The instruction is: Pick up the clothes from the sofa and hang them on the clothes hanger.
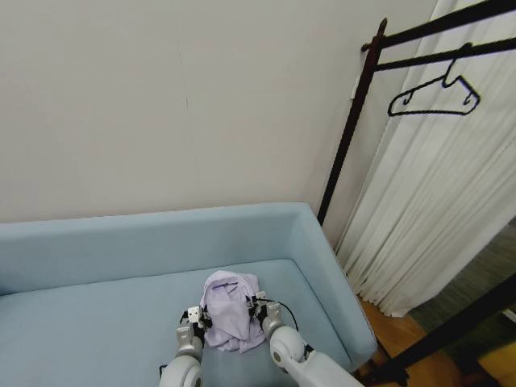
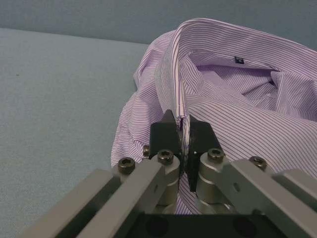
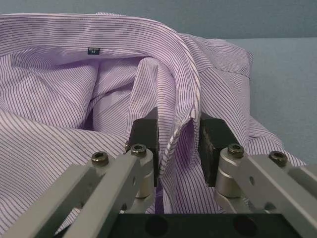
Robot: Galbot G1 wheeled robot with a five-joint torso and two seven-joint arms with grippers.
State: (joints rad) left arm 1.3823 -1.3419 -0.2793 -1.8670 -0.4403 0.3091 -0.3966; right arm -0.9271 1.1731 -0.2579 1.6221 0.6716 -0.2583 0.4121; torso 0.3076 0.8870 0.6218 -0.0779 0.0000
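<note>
A crumpled lilac striped shirt (image 1: 230, 316) lies on the seat of the light blue sofa (image 1: 97, 242), near its right end. My left gripper (image 1: 194, 318) is at the shirt's left side, shut on a front edge of the shirt (image 2: 237, 114); the cloth is pinched between its black pads (image 2: 163, 139). My right gripper (image 1: 260, 305) is at the shirt's right side, closing on a thick fold of the collar (image 3: 163, 64) bunched between its pads (image 3: 144, 133). A black hanger (image 1: 435, 98) hangs on the dark clothes rack (image 1: 348, 129), up and to the right.
The sofa's right armrest (image 1: 322, 258) lies between the shirt and the rack. White curtains (image 1: 435, 210) hang behind the rack. A dark rack bar (image 1: 451, 330) crosses the wooden floor at lower right. A plain wall rises behind the sofa.
</note>
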